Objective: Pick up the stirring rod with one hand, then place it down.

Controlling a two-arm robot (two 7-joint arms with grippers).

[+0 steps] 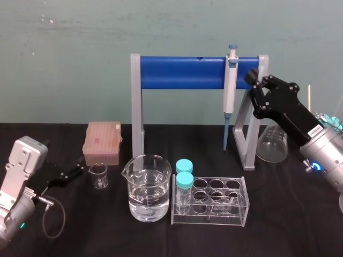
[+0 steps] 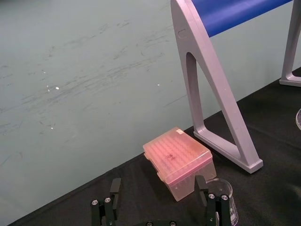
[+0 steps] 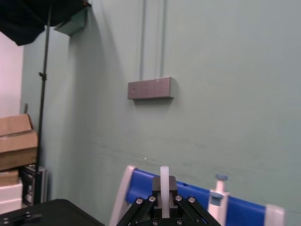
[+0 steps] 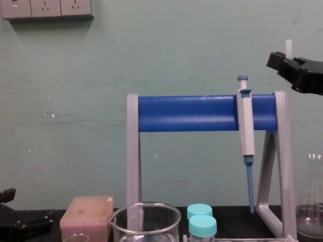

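Head view: the black boxy right gripper hangs raised at 2 o'clock, in front of the right post of the grey stand with a blue crossbar. Its arm hides part of the clear glass flask below, and its grip is hard to make out here. The grey-and-blue pipette hangs from the bar just beside it. The black left gripper lies low over the black table at 8 o'clock, near the pink translucent tip box.

Left wrist view: the left jaws stand wide apart with nothing between them, cut off by the picture's edge. The tip box lies beyond them, and a small glass beaker sits partly behind one finger.

Right wrist view: the long, thin, whitish translucent stirring rod stands upright, clamped between the right jaws, which hide its lower part.

Chest view: the rod's tip pokes up above the right gripper at 2 o'clock, well above the table. The rest runs on down below the black body, itself cut off at the edge, faint against the stand's right post.
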